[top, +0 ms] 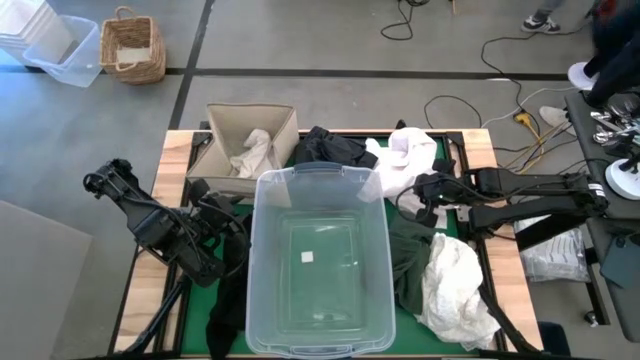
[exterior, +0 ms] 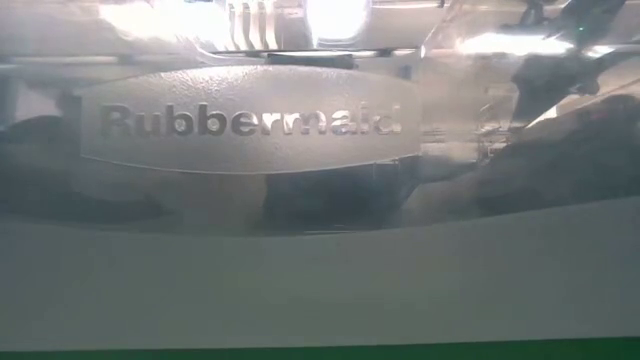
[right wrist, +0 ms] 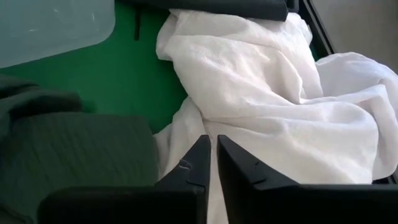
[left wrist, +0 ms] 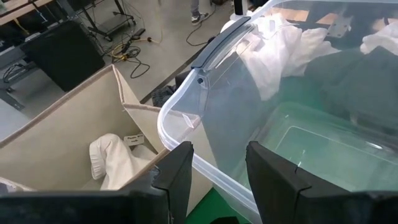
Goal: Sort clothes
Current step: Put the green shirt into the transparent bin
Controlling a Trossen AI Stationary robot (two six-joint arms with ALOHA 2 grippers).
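Right gripper [top: 425, 192], fingers [right wrist: 199, 163] nearly pressed together with nothing visibly between them, sits right of centre in the high view, tips over a white garment [right wrist: 267, 93] beside a dark green garment [right wrist: 74, 155] on the green worktop [right wrist: 124, 68]. Left gripper [top: 225, 215], at left of centre, part open and empty, hangs between the beige fabric box [top: 215, 135] holding a cream garment [top: 252, 152] and the clear tub [top: 318, 265]. Another white garment [top: 452, 285] lies lower right; a black garment [top: 330, 148] lies upper centre.

clear plastic tub [top: 318, 262]: in the middle of the table | beige fabric box [top: 222, 152]: just beside the tub's far left corner | wicker basket [top: 133, 45]: on the floor | cables [top: 490, 80]: on the floor
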